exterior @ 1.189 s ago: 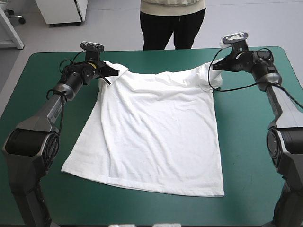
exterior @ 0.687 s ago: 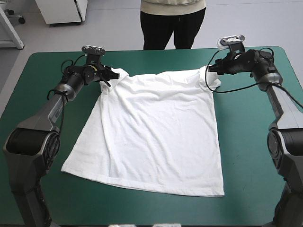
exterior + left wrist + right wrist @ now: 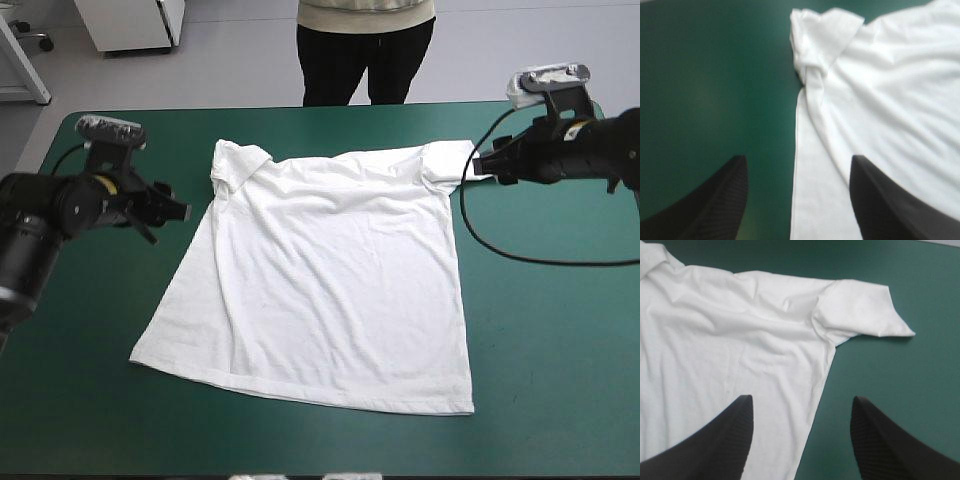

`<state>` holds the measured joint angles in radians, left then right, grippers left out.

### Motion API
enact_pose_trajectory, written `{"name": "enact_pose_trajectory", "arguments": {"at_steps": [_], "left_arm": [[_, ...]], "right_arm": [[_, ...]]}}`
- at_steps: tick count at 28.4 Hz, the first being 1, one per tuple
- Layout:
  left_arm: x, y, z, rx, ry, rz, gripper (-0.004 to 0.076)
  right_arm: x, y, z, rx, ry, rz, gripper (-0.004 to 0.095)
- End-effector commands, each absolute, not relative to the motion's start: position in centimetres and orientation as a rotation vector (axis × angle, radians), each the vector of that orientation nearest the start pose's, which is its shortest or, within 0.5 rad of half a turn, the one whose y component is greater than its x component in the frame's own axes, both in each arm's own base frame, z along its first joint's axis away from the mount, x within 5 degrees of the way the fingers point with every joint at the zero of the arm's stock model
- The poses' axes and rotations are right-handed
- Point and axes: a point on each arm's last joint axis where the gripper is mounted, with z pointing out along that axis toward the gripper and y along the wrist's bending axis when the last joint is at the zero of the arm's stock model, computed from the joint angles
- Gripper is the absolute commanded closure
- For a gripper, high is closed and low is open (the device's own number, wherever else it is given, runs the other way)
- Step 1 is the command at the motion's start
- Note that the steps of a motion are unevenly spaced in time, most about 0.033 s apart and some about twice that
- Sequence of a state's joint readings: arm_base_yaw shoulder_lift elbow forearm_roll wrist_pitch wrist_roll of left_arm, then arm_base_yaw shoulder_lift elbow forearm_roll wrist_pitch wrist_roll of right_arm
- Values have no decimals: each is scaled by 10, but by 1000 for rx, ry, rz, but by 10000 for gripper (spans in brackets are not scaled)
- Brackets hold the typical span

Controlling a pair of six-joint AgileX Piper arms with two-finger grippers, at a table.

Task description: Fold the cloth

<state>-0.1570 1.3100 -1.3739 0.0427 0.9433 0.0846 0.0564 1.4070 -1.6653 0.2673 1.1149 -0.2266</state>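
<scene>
T-shirt point(image 3: 330, 280) released; left gripper point(image 3: 168, 222) and right gripper point(image 3: 486, 168) drawn back, spread.

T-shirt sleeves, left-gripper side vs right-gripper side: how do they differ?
The left-side sleeve is bunched and folded over on itself; the right-side sleeve lies spread flat, pointing outward. In the high view the left gripper stands off from its sleeve, with teal-green cover between them; the right gripper sits closer to its sleeve. Shared: both sleeves lie on the cover, neither is held, and both grippers are open.
</scene>
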Motion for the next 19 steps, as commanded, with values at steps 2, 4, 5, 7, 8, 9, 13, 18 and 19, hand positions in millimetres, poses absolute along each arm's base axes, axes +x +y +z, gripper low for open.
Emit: {"name": "enact_pose_trajectory", "arguments": {"at_steps": [2,4,5,7,8,9,13,18,19], "left_arm": [[218,-28,380,198,2399,33,283],[203,-25,360,175,2464,26,283],[198,-24,354,157,2480,29,283],[189,-21,339,113,2518,50,283],[186,-19,331,100,2547,66,283],[184,-18,324,97,2576,78,283],[183,-13,292,63,2699,140,283],[188,-4,263,-16,2786,129,283],[190,-2,260,-17,2800,129,283]], "right_arm": [[240,34,452,-263,2248,268,354],[226,33,442,-247,2250,271,354],[221,33,433,-240,2265,273,354],[209,32,421,-233,2283,271,354],[204,32,411,-222,2308,277,354],[201,31,405,-213,2318,280,354],[188,31,379,-203,2382,298,354],[174,31,358,-206,2422,301,354],[172,31,355,-208,2426,313,354]]}}
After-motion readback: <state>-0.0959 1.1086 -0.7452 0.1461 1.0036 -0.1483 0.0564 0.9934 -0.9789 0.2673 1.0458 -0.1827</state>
